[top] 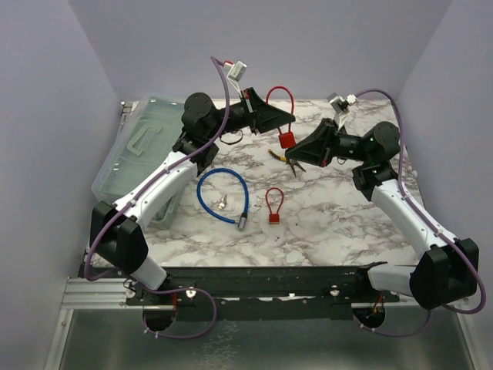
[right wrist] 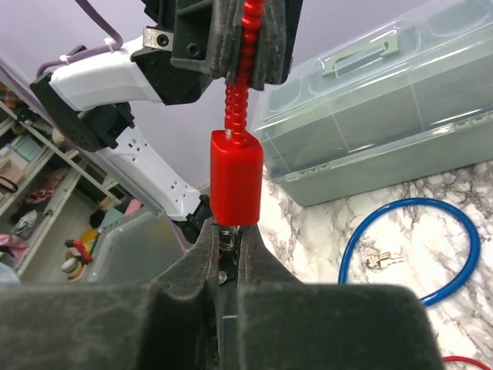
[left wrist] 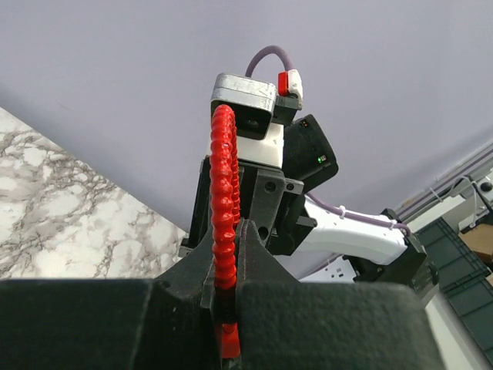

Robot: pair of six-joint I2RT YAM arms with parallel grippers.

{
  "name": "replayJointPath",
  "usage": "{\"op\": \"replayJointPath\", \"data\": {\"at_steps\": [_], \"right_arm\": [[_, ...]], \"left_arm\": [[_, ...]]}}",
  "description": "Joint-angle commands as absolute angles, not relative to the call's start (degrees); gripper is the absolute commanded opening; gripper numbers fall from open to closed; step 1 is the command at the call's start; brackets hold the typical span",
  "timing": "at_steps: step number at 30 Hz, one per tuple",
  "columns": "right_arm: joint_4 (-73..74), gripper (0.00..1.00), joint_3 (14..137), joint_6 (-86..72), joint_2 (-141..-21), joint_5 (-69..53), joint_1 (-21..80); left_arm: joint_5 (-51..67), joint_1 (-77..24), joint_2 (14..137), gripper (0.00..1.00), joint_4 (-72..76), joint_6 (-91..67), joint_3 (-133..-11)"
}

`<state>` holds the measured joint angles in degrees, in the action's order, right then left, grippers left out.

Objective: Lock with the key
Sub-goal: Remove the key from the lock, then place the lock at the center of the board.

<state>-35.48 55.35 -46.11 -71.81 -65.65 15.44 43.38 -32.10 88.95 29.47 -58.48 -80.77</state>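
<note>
A red padlock (top: 286, 139) with a ribbed red cable shackle (top: 280, 99) hangs above the back of the marble table. My left gripper (top: 271, 117) is shut on that cable (left wrist: 223, 193), which rises between the two fingers (left wrist: 231, 231). In the right wrist view the lock body (right wrist: 236, 177) hangs from the left gripper (right wrist: 245, 46). Directly under the body my right gripper (right wrist: 229, 231) is shut on the small metal key (right wrist: 228, 235), which sits at the lock's underside. From above, the right gripper (top: 296, 154) sits just below and right of the lock.
A blue cable lock (top: 223, 194) lies mid-table with its keys (top: 223, 203) inside the loop. A second small red padlock (top: 274, 204) lies to its right. A clear plastic box (top: 142, 146) stands at the left edge, also seen behind the lock (right wrist: 385, 100).
</note>
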Motion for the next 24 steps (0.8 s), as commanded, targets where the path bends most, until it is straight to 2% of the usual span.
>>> {"op": "replayJointPath", "data": {"at_steps": [1, 13, 17, 24], "right_arm": [[-36.9, 0.0, 54.4, -45.8, -71.7, -65.6, 15.9], [-21.2, 0.0, 51.2, -34.5, -68.8, -63.0, 16.3], [-21.1, 0.0, 49.9, -34.2, -68.0, -63.4, 16.3], [-12.0, 0.0, 51.6, -29.0, -67.5, -60.6, 15.9]], "left_arm": [[40.7, -32.1, 87.5, 0.0, 31.7, -56.9, -79.5], [37.4, -28.1, 89.2, 0.0, 31.7, -54.6, -81.7], [38.1, -28.0, 89.5, 0.0, 31.8, -54.6, -82.0], [40.3, -28.1, 88.8, 0.0, 30.2, -54.1, -77.0]]}}
